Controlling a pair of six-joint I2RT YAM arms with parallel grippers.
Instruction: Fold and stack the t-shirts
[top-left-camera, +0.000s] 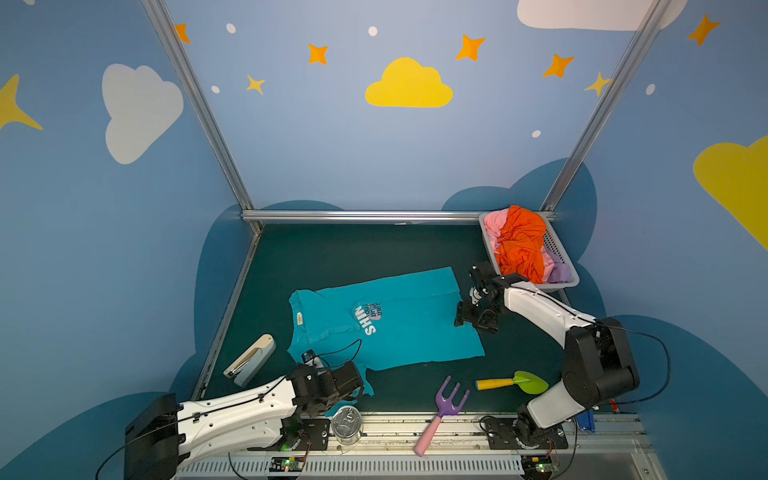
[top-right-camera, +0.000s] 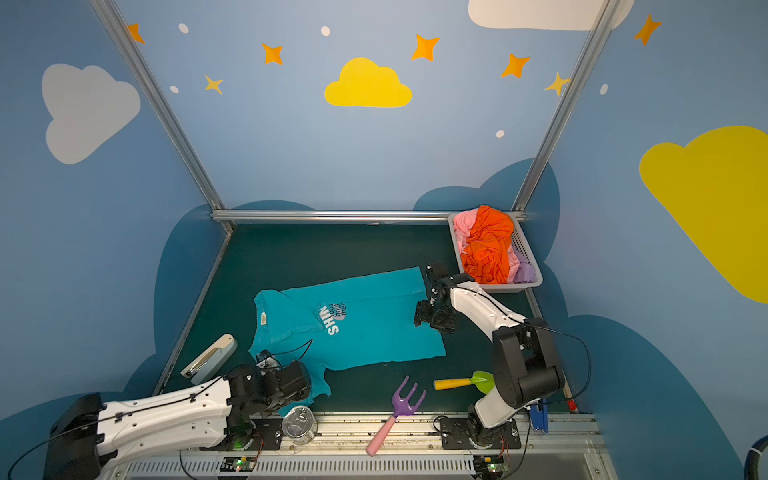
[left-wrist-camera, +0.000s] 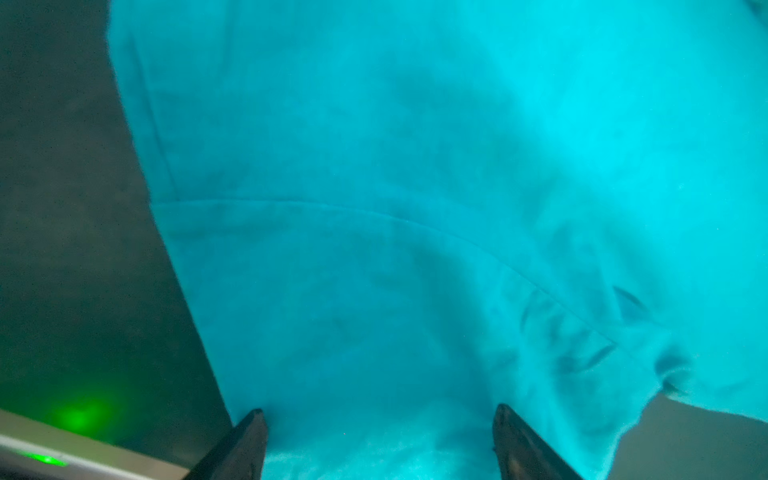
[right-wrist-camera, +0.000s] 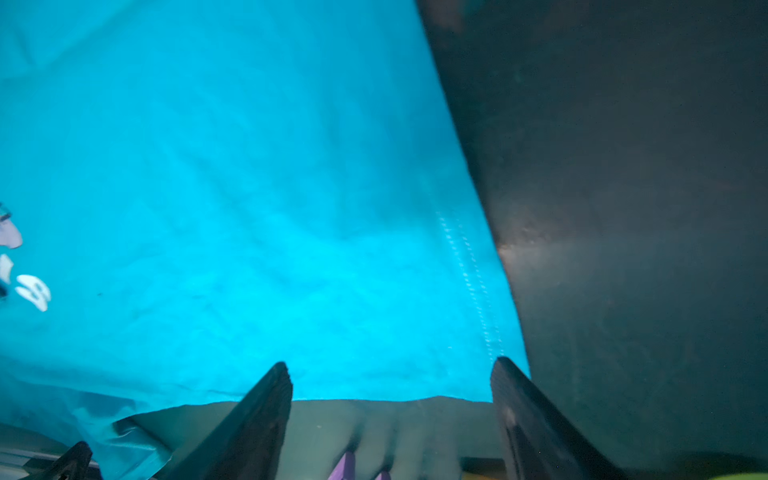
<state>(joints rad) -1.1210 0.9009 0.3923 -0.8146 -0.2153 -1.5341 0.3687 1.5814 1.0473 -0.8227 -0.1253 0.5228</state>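
I'm seeing the green table carrying the teal t-shirt at centre, white basket upper right, stapler lower left, purple rake and green trowel lying lower right.

The left fingers show only in the wrist views, cut off by the picture's edge. In both top views the left arm hides them and part of a sleeve of the teal shirt. The neck tag is too small to read, and the small words in the print are hard to make out. In the basket the orange shirt hides most of the pink shirt and lilac shirt. In a top view the right arm covers part of the spade. Both wrist views are blurry. In the right one the right fingers, print and fork are cut off too.
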